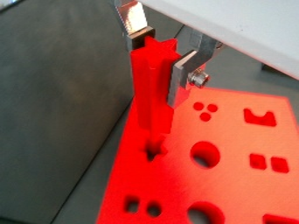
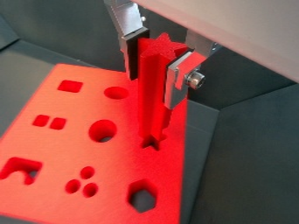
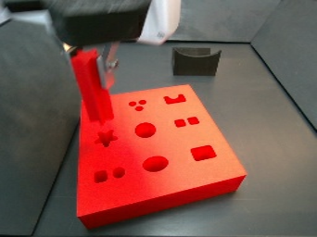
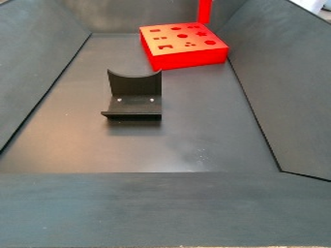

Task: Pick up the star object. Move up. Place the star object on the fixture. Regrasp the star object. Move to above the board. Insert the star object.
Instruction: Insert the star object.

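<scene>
The star object (image 1: 149,92) (image 2: 152,101) is a long bright red peg with a star cross-section, held upright. My gripper (image 1: 160,57) (image 2: 156,66) is shut on its upper end, one silver finger on each side. The peg hangs over the board (image 3: 186,176), a thick red slab with shaped cutouts. In a side view its lower end (image 3: 98,116) is just above the star cutout (image 3: 106,139). In both wrist views the peg's lower end is just above that cutout (image 1: 156,154) (image 2: 149,143), which still shows below it. Off the board, the dark fixture (image 3: 195,61) (image 4: 132,97) stands on the floor with nothing on it.
The board (image 4: 184,46) lies at the far end of a dark grey bin with sloping walls (image 4: 45,92). Round, square, hexagon and other cutouts surround the star cutout. The fixture sits well apart from the board on the bin floor.
</scene>
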{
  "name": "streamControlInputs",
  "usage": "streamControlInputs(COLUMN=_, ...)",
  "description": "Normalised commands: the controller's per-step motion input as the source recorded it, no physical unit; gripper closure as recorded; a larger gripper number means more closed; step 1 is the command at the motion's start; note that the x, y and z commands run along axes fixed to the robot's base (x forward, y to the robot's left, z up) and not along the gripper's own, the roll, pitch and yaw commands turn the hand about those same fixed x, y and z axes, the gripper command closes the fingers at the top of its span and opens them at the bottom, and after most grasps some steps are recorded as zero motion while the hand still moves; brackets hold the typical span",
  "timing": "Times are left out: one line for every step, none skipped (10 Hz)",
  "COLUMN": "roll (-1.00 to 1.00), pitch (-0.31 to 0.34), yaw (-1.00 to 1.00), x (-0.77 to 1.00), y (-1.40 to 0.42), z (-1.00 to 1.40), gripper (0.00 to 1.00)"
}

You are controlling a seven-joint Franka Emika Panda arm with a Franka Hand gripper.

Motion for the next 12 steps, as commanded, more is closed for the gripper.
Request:
streamControlInputs(roll=0.05, pitch=-0.076, yaw=0.00, x=-0.05, y=0.00, z=-0.17, gripper=1.00)
streamControlInputs(roll=0.12, pitch=-0.064, yaw=0.04, x=0.00, y=0.00, z=-0.55, gripper=1.00)
streamControlInputs(roll=0.13, pitch=-0.047, yaw=0.13, x=0.06, y=0.05, z=-0.61, gripper=1.00)
streamControlInputs(roll=0.00, pitch=0.000, yaw=0.00, x=-0.03, y=0.01, z=0.00, gripper=1.00)
streamControlInputs(roll=0.04, pitch=0.000, yaw=0.03, x=0.01, y=0.00, z=-0.37, gripper=1.00)
streamControlInputs(roll=0.04, pitch=0.000, yaw=0.04, x=0.20, y=0.00, z=-0.44, gripper=1.00)
streamControlInputs(roll=-0.01, pitch=0.000, yaw=0.00, x=0.09, y=0.00, z=-0.15, gripper=1.00)
streamControlInputs(roll=0.00, pitch=0.000, yaw=0.00, x=0.03, y=0.00, z=-0.03, gripper=1.00)
streamControlInputs(roll=0.00, pitch=0.000, yaw=0.00, x=0.21, y=-0.03, z=-0.20, gripper=1.00)
streamControlInputs(roll=0.00, pitch=0.000, yaw=0.00, x=0.10, y=-0.01, z=-0.08, gripper=1.00)
streamControlInputs(roll=0.00, pitch=0.000, yaw=0.00, x=0.05, y=-0.01, z=-0.01, gripper=1.00)
streamControlInputs(roll=0.00, pitch=0.000, yaw=-0.05, x=0.17, y=0.00, z=-0.18, gripper=1.00)
